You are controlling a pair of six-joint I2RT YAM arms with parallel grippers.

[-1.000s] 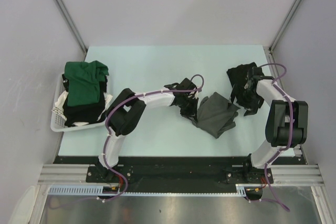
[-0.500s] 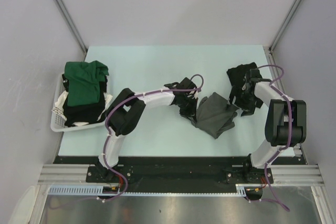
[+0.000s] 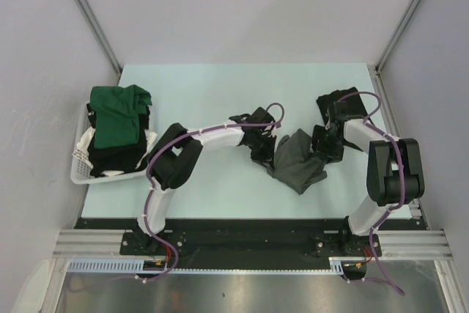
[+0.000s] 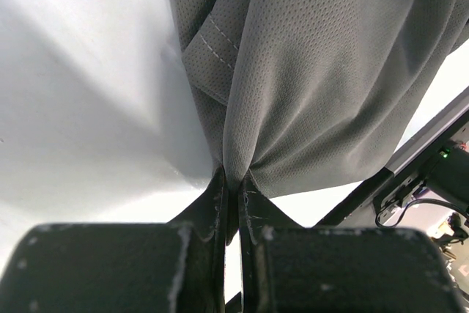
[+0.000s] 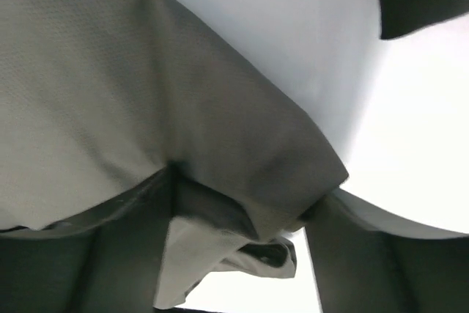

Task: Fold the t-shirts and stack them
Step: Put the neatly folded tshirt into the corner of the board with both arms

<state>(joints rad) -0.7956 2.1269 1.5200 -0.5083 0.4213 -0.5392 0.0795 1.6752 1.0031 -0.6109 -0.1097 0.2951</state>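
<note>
While the grey t-shirt lies crumpled right of centre on the tabletop, a hand meets each side of it.
The left hand is clamped tight on the shirt's left edge. The right hand has its jaws wide apart, with a fold of the shirt between them. At centre left, the white basket holds a green t-shirt draped over dark cloth. A black t-shirt lies bunched at the upper right.

The charcoal t-shirt and green t-shirt are plain; the basket white.
</note>
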